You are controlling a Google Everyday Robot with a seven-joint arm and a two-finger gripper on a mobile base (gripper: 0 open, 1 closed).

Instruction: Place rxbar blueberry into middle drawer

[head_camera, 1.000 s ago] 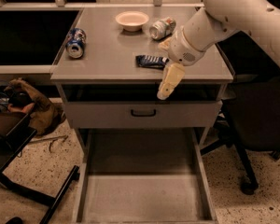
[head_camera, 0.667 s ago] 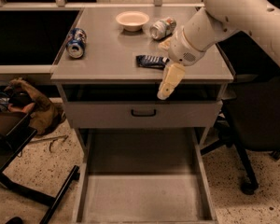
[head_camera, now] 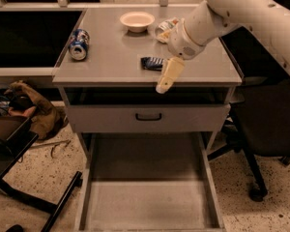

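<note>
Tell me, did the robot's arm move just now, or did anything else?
The gripper slid a little left and up, nearer the rxbar blueberry on the cabinet top. Nothing was picked up. The soda can, bowl and open middle drawer stayed put.

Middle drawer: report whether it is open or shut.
Open: the drawer is pulled out, floor showing. End effector hangs at the table front edge.

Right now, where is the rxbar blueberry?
The rxbar blueberry lies on the cabinet top near its front edge, right of centre in the camera view, beside the gripper.
</note>
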